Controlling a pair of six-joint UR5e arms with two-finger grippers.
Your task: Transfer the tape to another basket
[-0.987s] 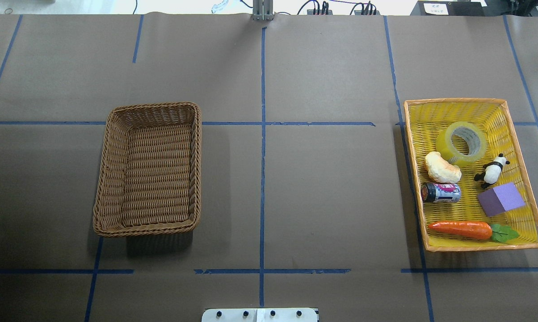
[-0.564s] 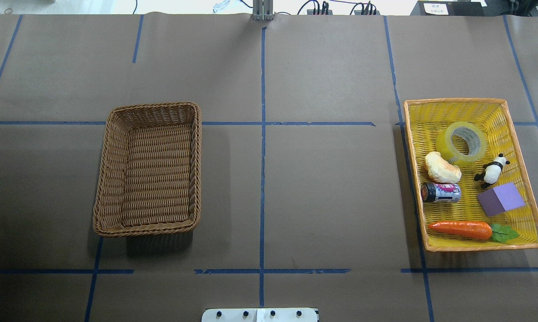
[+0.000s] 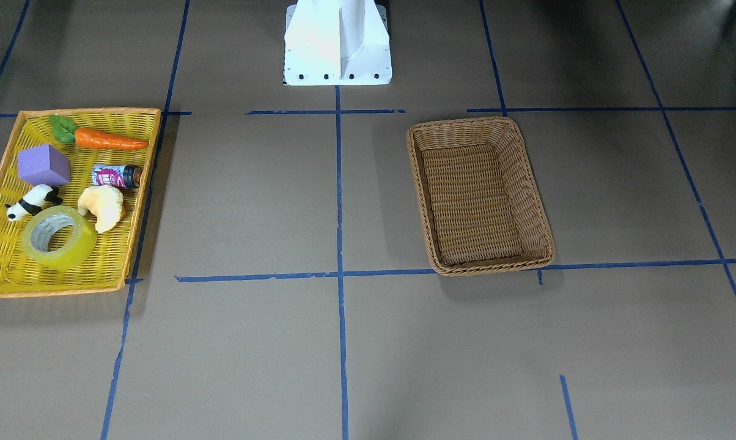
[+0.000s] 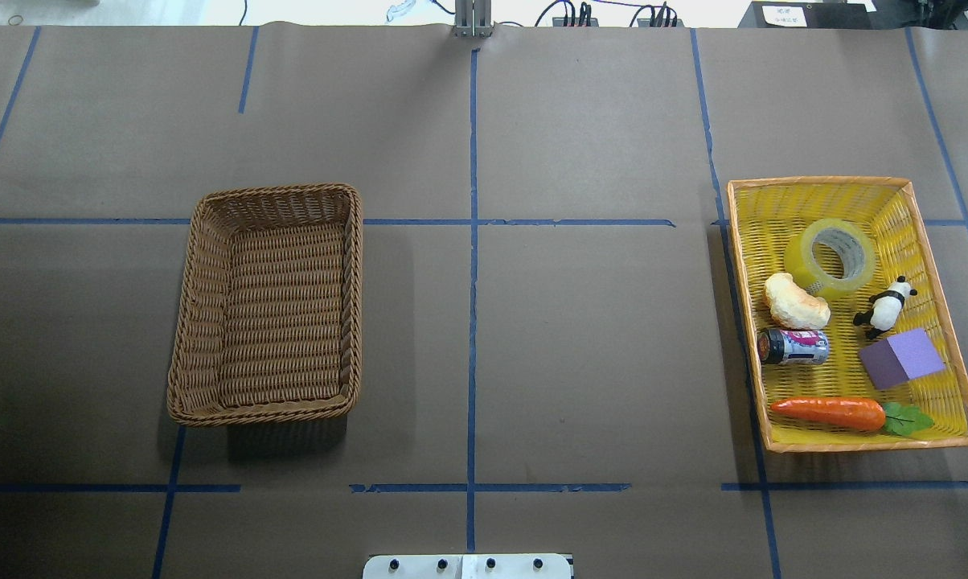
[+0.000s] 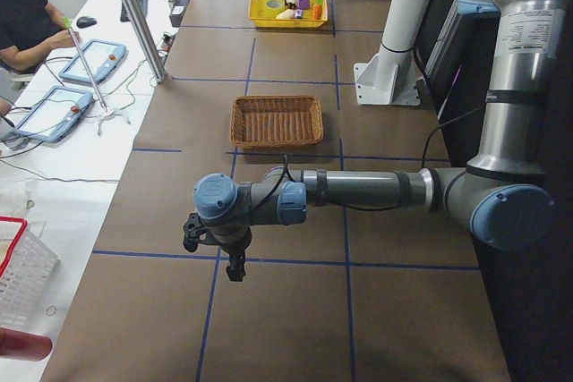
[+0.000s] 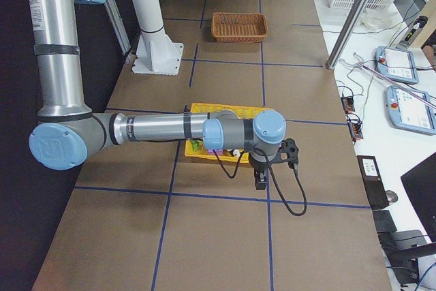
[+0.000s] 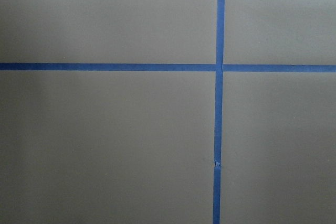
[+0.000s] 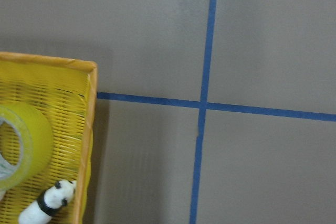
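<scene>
The tape (image 4: 801, 261) is a yellow-green roll lying in the far part of the yellow tray (image 4: 818, 182) at the table's right. It also shows in the front view (image 3: 77, 247) and at the left edge of the right wrist view (image 8: 34, 145). The brown wicker basket (image 4: 275, 190) stands empty at the table's left (image 3: 466, 121). My left gripper (image 5: 233, 267) hangs over bare table beyond the wicker basket. My right gripper (image 6: 259, 182) hangs just beyond the tray's outer side. Both show only in the side views, so I cannot tell whether they are open or shut.
The tray also holds a bread piece (image 4: 795, 301), a toy panda (image 4: 884, 307), a small can (image 4: 793, 346), a purple cube (image 4: 902, 359) and a carrot (image 4: 830, 412). Blue tape lines cross the brown table. The white robot base (image 3: 337, 43) stands at the middle of the table's near edge.
</scene>
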